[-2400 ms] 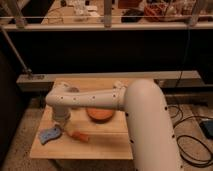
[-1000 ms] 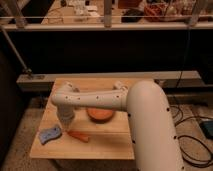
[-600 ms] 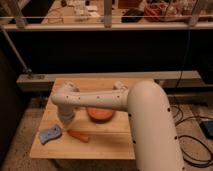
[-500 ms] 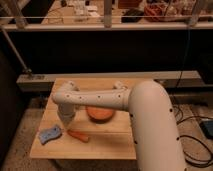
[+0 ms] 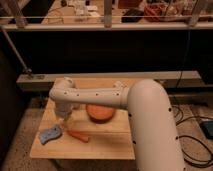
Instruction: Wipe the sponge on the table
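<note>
The light-blue sponge (image 5: 51, 133) lies flat near the front left corner of the wooden table (image 5: 105, 145). My gripper (image 5: 63, 120) hangs from the white arm just above and to the right of the sponge, close over the tabletop, not touching the sponge. An orange carrot-shaped piece (image 5: 78, 135) lies right of the sponge, just below the gripper.
A round orange-brown bowl (image 5: 100, 113) sits mid-table, right of the gripper. My large white arm (image 5: 150, 125) covers the table's right side. A dark cluttered bench (image 5: 110, 15) runs behind a rail at the back. Cables (image 5: 192, 135) lie on the floor at right.
The gripper has shifted slightly left and back, away from the carrot-shaped piece. The sponge, carrot piece and bowl have stayed put.
</note>
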Controlling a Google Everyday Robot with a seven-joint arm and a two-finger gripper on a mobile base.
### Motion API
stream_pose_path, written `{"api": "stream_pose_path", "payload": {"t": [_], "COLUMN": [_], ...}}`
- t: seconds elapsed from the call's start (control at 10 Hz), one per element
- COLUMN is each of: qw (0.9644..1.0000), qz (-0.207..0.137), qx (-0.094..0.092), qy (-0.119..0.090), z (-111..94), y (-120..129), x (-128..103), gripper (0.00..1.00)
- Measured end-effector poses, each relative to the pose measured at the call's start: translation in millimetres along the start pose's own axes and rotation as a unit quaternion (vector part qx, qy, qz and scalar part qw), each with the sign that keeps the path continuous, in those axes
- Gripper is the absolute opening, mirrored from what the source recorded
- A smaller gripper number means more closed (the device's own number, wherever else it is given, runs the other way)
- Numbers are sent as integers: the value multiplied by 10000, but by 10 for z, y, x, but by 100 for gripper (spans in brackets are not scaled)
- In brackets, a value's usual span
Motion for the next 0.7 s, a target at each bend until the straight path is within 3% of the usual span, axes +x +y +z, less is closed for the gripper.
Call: {"api": "stream_pose_path", "payload": {"t": [0.4, 0.7], "qw": [9998, 9996], "qz": [24, -102], "qx": [214, 267], "qy": [14, -10], "z": [25, 197], "y": [-297, -566], "x": [-61, -269], "gripper": [80, 80]}}
